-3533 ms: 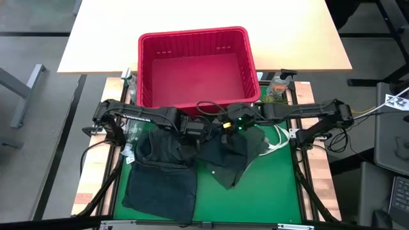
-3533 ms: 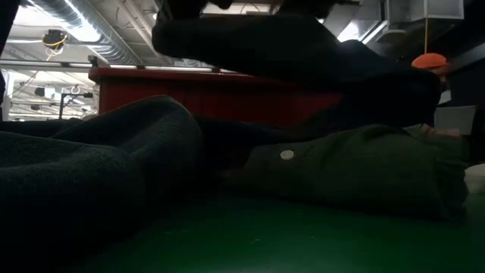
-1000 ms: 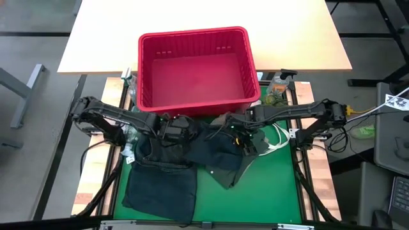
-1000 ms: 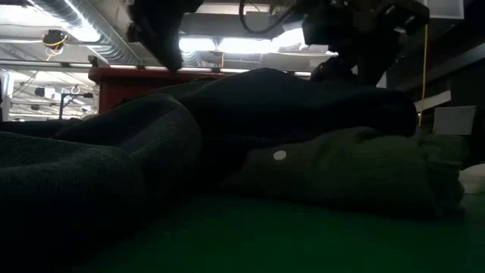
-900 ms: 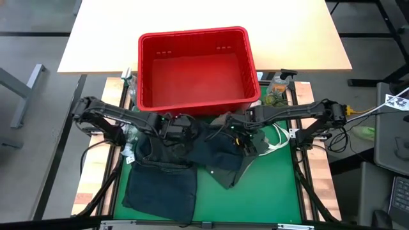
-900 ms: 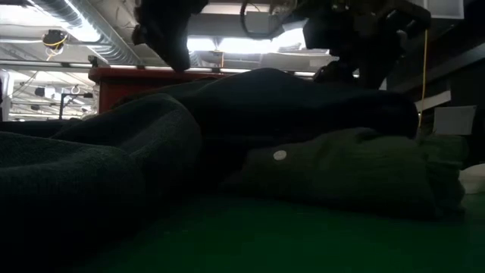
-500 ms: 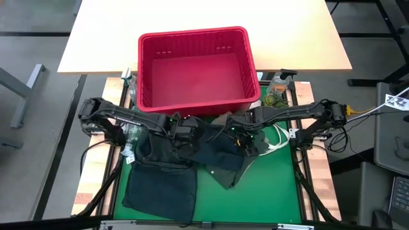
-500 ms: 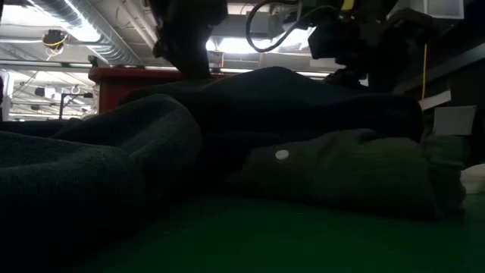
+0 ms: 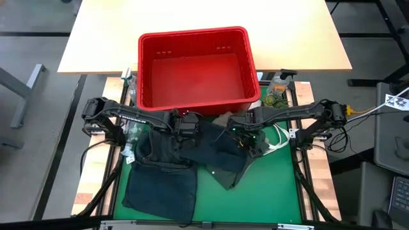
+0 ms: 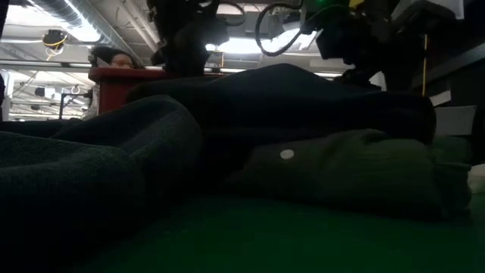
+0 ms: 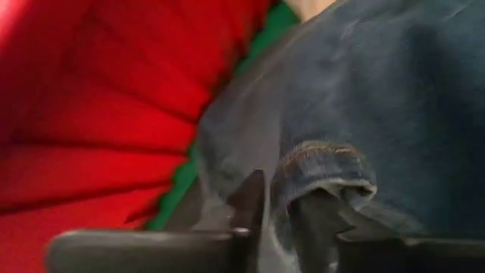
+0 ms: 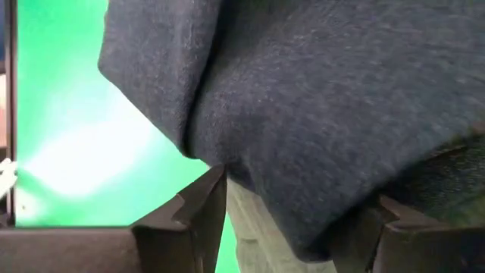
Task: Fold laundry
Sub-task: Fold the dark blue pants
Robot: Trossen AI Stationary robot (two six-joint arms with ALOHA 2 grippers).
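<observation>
Jeans gripped at both ends on the green mat.
Dark blue denim jeans (image 9: 214,150) lie beside the red basket (image 9: 195,67). Left gripper (image 11: 276,216) pinches a folded hem; right gripper (image 12: 292,216) straddles bunched denim, jaws wide, over an olive-green shirt (image 10: 341,171).

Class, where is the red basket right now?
In the high view, the red basket stands at the far, middle end of the table, just beyond both grippers and the pile of clothes.

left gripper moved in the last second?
Yes. The left gripper slid rightward along the front wall of the red basket, over the jeans.
</observation>
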